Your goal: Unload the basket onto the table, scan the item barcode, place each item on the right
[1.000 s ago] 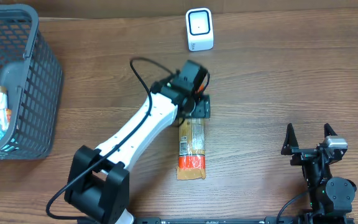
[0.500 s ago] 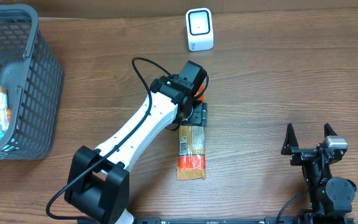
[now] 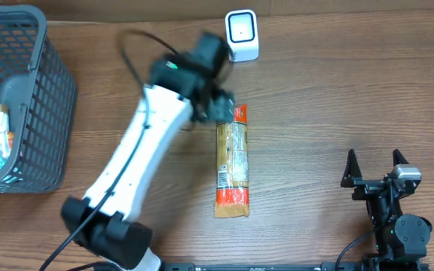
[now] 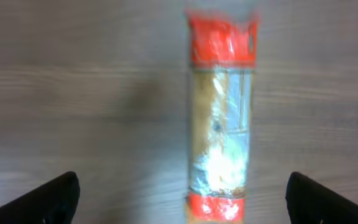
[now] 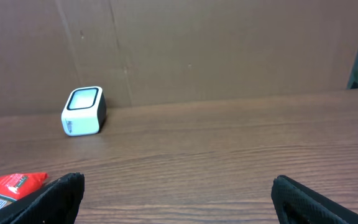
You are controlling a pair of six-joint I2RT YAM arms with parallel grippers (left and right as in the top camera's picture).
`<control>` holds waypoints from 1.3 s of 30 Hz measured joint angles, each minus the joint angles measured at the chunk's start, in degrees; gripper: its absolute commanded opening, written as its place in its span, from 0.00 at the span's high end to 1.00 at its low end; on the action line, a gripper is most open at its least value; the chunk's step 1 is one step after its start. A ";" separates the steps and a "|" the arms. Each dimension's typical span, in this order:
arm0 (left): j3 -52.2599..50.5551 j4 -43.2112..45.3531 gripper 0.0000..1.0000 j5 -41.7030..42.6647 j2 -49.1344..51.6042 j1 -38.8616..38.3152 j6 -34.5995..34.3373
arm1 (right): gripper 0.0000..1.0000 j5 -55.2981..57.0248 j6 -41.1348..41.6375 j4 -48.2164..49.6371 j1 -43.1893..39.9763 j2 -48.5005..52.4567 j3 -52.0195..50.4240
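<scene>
Left gripper (image 4: pixel 183 198), jaws wide and empty, hovers over the snack packet (image 4: pixel 221 124).

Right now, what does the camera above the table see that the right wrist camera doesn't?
Only overhead: the grey basket with items inside, the left arm, and the whole snack packet. Only right wrist: the upper part of the brown cardboard wall behind the table. Both: the white scanner, one red end of the packet, the wooden table, and the right gripper, open.
</scene>
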 measured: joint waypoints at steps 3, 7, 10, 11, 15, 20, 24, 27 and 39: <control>12.02 -4.83 0.00 -5.92 -0.02 3.82 0.55 | 0.00 -0.02 -0.02 0.07 0.00 0.00 0.00; 26.51 -7.54 0.00 -14.27 -0.04 11.80 1.11 | 0.00 0.00 0.00 0.04 0.00 0.00 0.00; 33.05 -7.54 0.00 -19.17 -0.20 19.50 1.14 | 0.00 -0.02 0.00 0.04 0.00 0.00 0.00; 34.01 -7.52 0.00 -20.26 -0.31 22.01 1.16 | 0.00 -0.02 0.00 0.07 0.00 0.00 0.00; 34.67 -7.37 0.00 -22.97 -0.35 33.55 1.16 | 0.00 -0.02 -0.02 0.07 0.00 0.00 0.00; 32.63 -7.34 0.00 -22.32 0.35 45.70 1.14 | 0.00 -0.02 0.00 0.02 0.00 0.00 0.00; 30.47 -7.30 0.00 -19.32 2.32 53.72 1.16 | 0.00 -0.02 0.00 0.07 0.00 0.00 0.00; 28.65 -7.28 0.00 -16.72 5.07 58.38 1.40 | 0.00 -0.02 0.00 0.04 0.00 0.00 0.00; 25.33 -7.10 0.00 -13.05 20.98 67.63 2.69 | 0.00 -0.02 0.00 0.07 0.00 0.00 0.00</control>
